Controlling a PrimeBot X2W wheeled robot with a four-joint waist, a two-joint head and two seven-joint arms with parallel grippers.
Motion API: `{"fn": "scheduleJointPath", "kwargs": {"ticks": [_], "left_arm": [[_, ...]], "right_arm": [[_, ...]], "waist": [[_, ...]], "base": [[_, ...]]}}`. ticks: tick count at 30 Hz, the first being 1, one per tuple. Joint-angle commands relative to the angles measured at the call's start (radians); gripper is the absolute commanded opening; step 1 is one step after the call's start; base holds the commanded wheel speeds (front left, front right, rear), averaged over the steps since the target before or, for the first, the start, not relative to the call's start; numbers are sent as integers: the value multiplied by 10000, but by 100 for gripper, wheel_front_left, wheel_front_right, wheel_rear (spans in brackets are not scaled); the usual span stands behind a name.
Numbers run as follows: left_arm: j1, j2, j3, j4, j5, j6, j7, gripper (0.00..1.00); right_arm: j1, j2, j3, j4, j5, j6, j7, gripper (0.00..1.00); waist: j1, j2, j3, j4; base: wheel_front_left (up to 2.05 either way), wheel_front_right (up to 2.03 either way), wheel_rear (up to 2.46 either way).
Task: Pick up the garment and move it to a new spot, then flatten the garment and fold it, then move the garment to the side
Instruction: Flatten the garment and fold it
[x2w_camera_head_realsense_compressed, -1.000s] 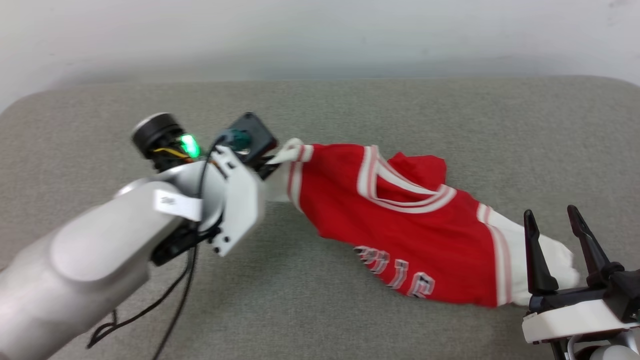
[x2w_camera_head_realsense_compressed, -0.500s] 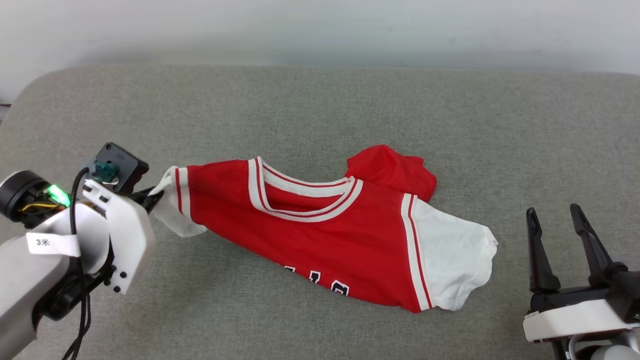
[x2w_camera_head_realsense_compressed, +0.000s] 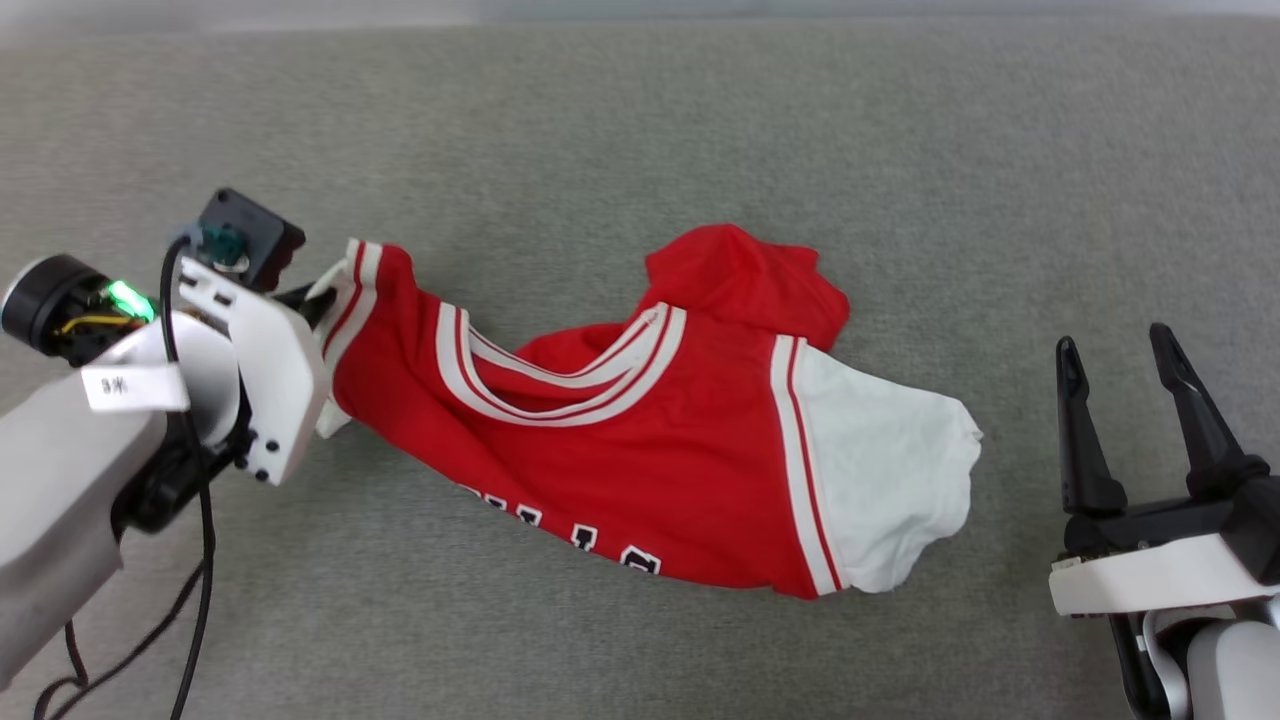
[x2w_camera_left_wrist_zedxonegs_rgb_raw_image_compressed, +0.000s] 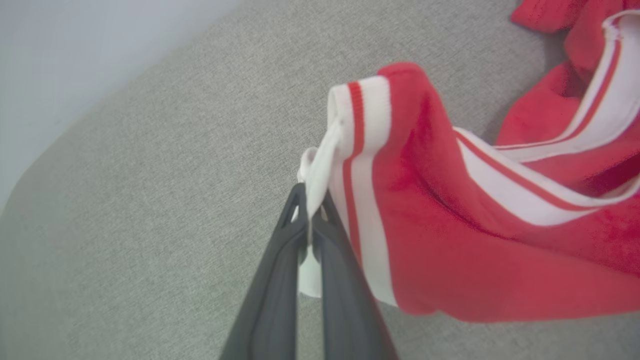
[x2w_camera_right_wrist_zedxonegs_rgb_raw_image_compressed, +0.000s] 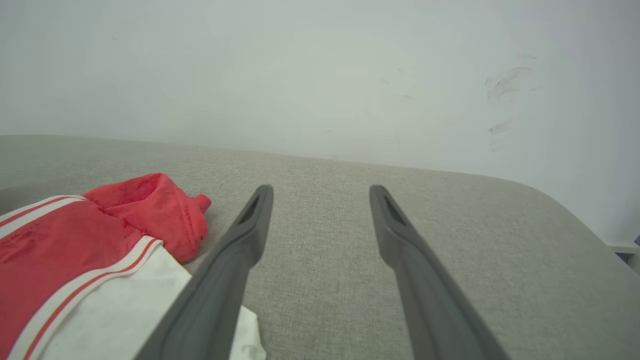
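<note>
The garment (x2w_camera_head_realsense_compressed: 640, 460), a red jersey with white sleeves and striped trim, lies crumpled across the grey cushioned surface (x2w_camera_head_realsense_compressed: 640, 130). Black white-outlined letters show along its near edge. My left gripper (x2w_camera_head_realsense_compressed: 305, 297) is shut on the white sleeve at the garment's left end and holds that end lifted. In the left wrist view the garment (x2w_camera_left_wrist_zedxonegs_rgb_raw_image_compressed: 450, 225) hangs from that sleeve, pinched between the left gripper's (x2w_camera_left_wrist_zedxonegs_rgb_raw_image_compressed: 309, 195) dark fingers. My right gripper (x2w_camera_head_realsense_compressed: 1117, 345) stands open at the lower right, just clear of the white right sleeve. In the right wrist view the garment (x2w_camera_right_wrist_zedxonegs_rgb_raw_image_compressed: 75, 240) lies left of the right gripper (x2w_camera_right_wrist_zedxonegs_rgb_raw_image_compressed: 320, 189).
A pale wall (x2w_camera_right_wrist_zedxonegs_rgb_raw_image_compressed: 320, 70) rises behind the grey surface (x2w_camera_right_wrist_zedxonegs_rgb_raw_image_compressed: 450, 240). A black cable (x2w_camera_head_realsense_compressed: 195, 590) hangs from my left arm. Bare grey fabric lies beyond the garment and in front of it.
My left gripper has dragged the garment's left end leftward, spreading the jersey out, and lowered it. The head camera has tilted down. My right gripper has moved slightly and lowered a little, and stayed open.
</note>
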Motion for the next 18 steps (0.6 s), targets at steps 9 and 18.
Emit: {"fn": "scheduleJointPath", "kwargs": {"ticks": [9,18], "left_arm": [[-678,-1445,-63,3228,-274,-936,-114,0],[-607,-2393,-277,5400,-211,-1517,-715,100]], "right_arm": [[-376,-16,10,-204,-167,-7,-22,100],[-174,27,-116,-312,-287,-9,-22,100]], "waist": [[-1,0,794,-834],[-1,0,458,-708]], "base": [[0,0,0],[0,0,0]]}}
